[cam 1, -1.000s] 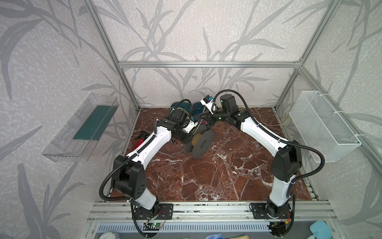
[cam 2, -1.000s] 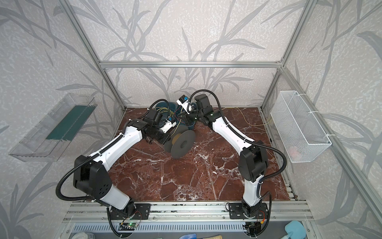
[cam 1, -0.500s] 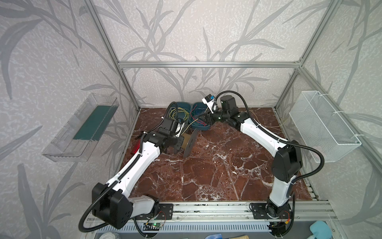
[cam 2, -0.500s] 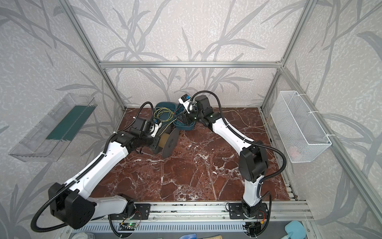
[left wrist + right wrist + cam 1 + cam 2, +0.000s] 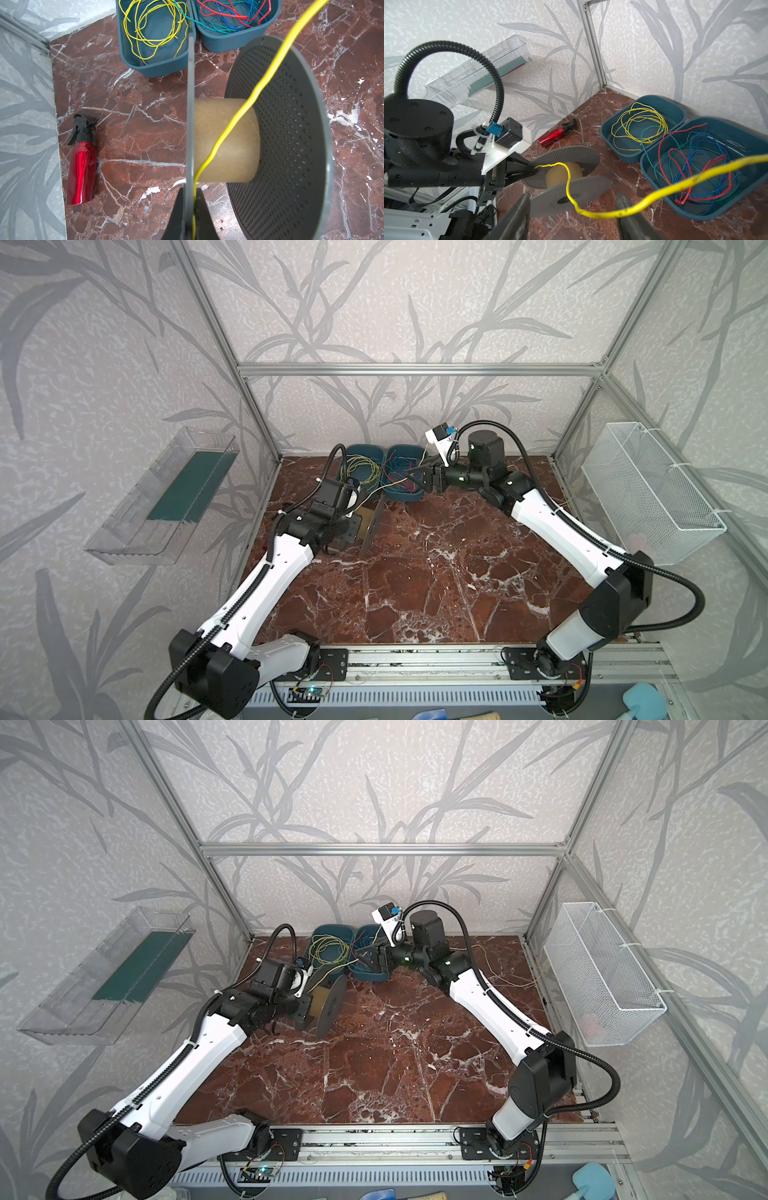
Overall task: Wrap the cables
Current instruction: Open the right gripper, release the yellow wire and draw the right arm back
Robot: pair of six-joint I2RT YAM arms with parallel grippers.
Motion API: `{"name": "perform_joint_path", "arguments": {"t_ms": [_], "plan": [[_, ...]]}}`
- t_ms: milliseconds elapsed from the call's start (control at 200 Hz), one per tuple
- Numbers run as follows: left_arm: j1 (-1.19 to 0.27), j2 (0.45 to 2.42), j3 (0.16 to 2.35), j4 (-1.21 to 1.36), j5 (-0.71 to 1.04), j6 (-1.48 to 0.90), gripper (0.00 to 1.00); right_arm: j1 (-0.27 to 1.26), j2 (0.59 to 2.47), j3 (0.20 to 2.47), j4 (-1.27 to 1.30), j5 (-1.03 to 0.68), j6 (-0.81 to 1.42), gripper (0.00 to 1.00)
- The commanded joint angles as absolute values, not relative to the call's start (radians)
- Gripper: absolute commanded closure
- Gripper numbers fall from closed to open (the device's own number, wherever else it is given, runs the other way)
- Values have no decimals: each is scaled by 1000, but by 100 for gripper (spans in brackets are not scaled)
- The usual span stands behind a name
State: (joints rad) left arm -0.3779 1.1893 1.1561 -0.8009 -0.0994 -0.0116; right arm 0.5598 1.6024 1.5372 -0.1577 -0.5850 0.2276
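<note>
**Right claw lets go as the spool swings left**

A second ago the right claw point(image 5: 572, 200) was clenched. Now its fingers stand well apart, and the yellow cable point(image 5: 654, 195) runs loose through the gap. It may brush one finger, but neither grips it. Over the same second the left arm has carried the spool point(image 5: 370, 526) from the middle of the tabletop point(image 5: 415, 593) toward the left, just on the near side of the teal left bin point(image 5: 158, 70) and right bin point(image 5: 228, 42). My reading is that one pull of the strand is over, and that the right claw has released to take a fresh hold further along it.

The left claw point(image 5: 190, 192) is clamped on the rim of one flange point(image 5: 190, 83) of the spool, with the cable's end pinched alongside. From there the strand crosses the cardboard core point(image 5: 226, 141) in a single slanting line, so little seems wound yet. It then passes through the right claw and leaves that wrist view.

More yellow cables point(image 5: 359, 466) lie coiled in the left bin. Red, blue and green wires point(image 5: 228, 14) fill the right bin.
</note>
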Motion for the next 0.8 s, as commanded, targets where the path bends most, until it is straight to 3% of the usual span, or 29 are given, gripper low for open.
{"name": "perform_joint_path", "arguments": {"t_ms": [0,100,185,370,550,795], "plan": [[-379,1142,1185,-767,-132,-40,100,559,1547,1523,-152,-615,259,35],[-379,1141,1189,-776,-150,-44,100,559,1526,1530,-193,-605,278,28],[-377,1135,1190,-771,-153,-57,100,559,1554,1551,-268,-569,298,28],[-377,1119,1206,-774,-185,-78,100,543,1613,1511,-339,-323,329,23],[-377,1104,1218,-794,-201,-80,100,509,1643,1530,-382,-301,345,19],[-377,1085,1209,-801,-238,-84,100,508,1515,1507,-406,-260,266,18]]}}
